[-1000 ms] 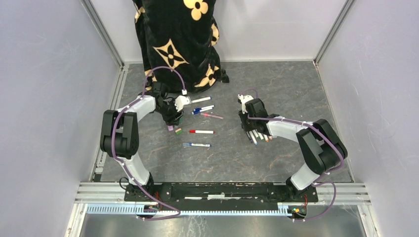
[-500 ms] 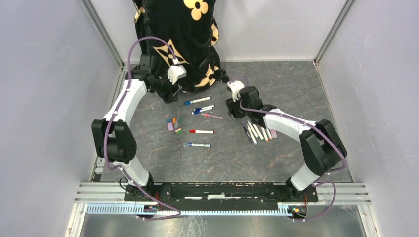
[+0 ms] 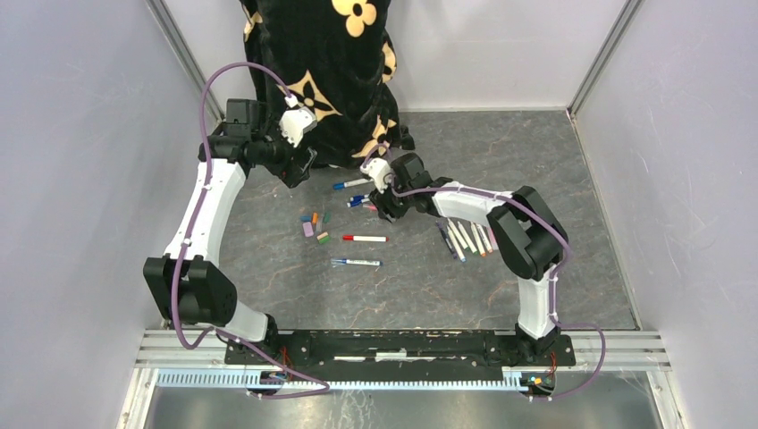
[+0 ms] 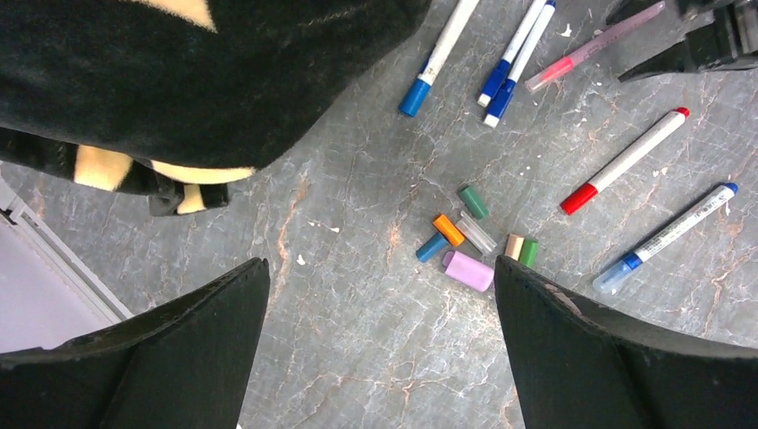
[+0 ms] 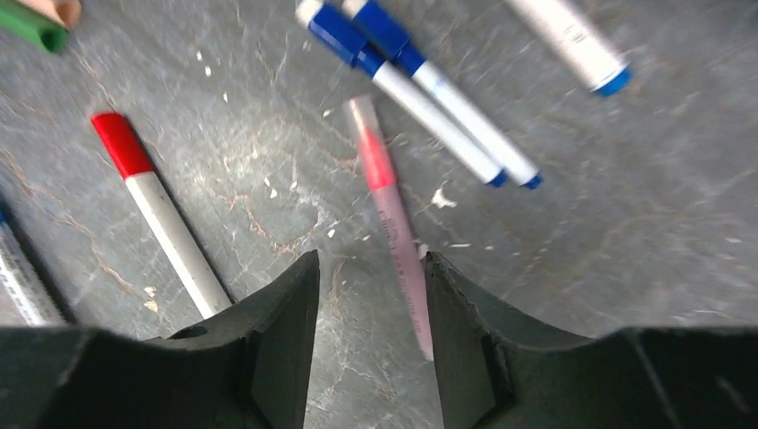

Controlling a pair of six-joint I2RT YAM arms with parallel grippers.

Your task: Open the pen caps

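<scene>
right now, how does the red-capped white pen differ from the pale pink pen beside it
The red-capped white pen has an opaque white barrel and a red cap; the pale pink pen is see-through pink along its length. The red-capped one lies outside the fingers of the half-open right gripper, while the pink one runs into the gap between them. Both lie flat on the grey table.
</scene>
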